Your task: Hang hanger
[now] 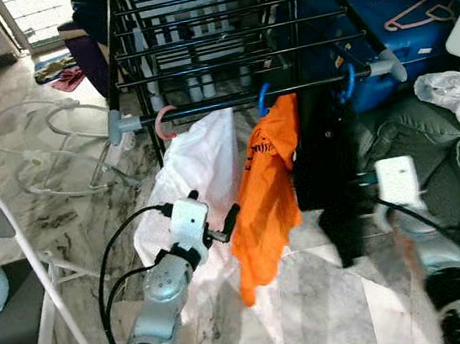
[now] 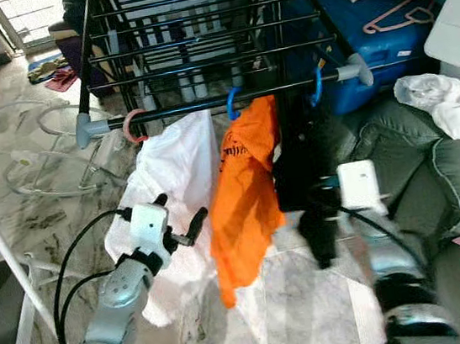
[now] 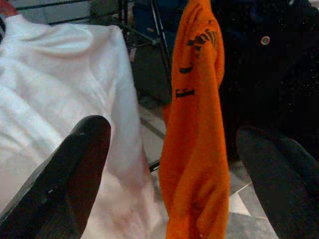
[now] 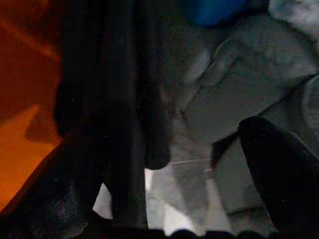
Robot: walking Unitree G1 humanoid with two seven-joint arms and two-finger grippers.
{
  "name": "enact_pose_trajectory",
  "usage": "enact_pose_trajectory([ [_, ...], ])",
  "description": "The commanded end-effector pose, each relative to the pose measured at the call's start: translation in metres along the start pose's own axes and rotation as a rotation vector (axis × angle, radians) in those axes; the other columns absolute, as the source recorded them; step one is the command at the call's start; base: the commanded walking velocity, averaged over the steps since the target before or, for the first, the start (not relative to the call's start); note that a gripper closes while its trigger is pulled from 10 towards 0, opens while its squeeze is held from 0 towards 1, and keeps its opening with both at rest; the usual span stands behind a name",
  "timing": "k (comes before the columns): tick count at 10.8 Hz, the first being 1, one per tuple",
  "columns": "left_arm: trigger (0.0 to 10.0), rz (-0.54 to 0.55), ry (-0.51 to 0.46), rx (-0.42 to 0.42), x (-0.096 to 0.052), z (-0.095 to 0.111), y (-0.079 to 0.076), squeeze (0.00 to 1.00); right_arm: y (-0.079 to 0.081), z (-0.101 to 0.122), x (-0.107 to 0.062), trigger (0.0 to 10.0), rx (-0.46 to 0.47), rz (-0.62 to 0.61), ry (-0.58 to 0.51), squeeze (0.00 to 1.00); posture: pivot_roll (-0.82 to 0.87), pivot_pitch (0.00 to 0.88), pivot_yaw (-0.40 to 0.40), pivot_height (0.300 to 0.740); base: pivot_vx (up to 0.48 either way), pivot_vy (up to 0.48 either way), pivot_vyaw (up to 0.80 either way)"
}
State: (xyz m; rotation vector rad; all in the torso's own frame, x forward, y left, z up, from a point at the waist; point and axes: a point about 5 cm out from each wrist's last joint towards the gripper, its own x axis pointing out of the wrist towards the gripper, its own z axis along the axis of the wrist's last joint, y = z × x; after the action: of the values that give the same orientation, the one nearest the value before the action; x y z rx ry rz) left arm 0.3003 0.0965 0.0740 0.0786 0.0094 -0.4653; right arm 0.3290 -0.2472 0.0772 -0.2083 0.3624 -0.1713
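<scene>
Across the upper centre, three hangers hook the rack rail [image 1: 246, 99], and with our left gripper [image 1: 220, 228] and right gripper [image 4: 164, 199] both spread wide and empty, we risk snagging the orange shirt [image 1: 267, 192].

Three garments hang from the drying rack's [image 1: 236, 27] near rail: sheet [image 1: 200, 172] left, T-shirt [image 1: 271, 192] middle, jacket [image 1: 327, 168] right.
</scene>
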Motion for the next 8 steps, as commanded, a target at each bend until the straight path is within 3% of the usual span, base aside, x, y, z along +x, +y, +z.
enact_pose_trajectory([
  [1,10.0,-0.007,0.017,-0.001,0.002,-0.002,-0.002,0.0,-0.002,0.011,0.0,10.0,-0.011,0.013,-0.054,0.0,-0.28,0.107,0.048,0.74,0.0,0.0,0.0],
  [4,10.0,-0.008,0.03,-0.008,0.002,-0.006,-0.005,0.0,-0.012,0.025,0.008,10.0,-0.053,0.064,-0.06,0.0,-0.27,0.108,0.033,0.74,0.0,0.0,0.0],
  [7,10.0,0.022,0.065,-0.011,-0.004,-0.014,-0.002,0.0,-0.042,0.044,0.015,10.0,-0.141,0.109,-0.045,0.0,-0.26,0.119,0.016,0.74,0.0,0.0,0.0],
  [8,10.0,0.027,0.071,-0.013,-0.004,-0.015,-0.003,0.0,-0.047,0.044,0.015,1.4,-0.135,0.116,-0.036,0.0,-0.25,0.119,0.012,0.74,0.0,0.0,0.0],
])
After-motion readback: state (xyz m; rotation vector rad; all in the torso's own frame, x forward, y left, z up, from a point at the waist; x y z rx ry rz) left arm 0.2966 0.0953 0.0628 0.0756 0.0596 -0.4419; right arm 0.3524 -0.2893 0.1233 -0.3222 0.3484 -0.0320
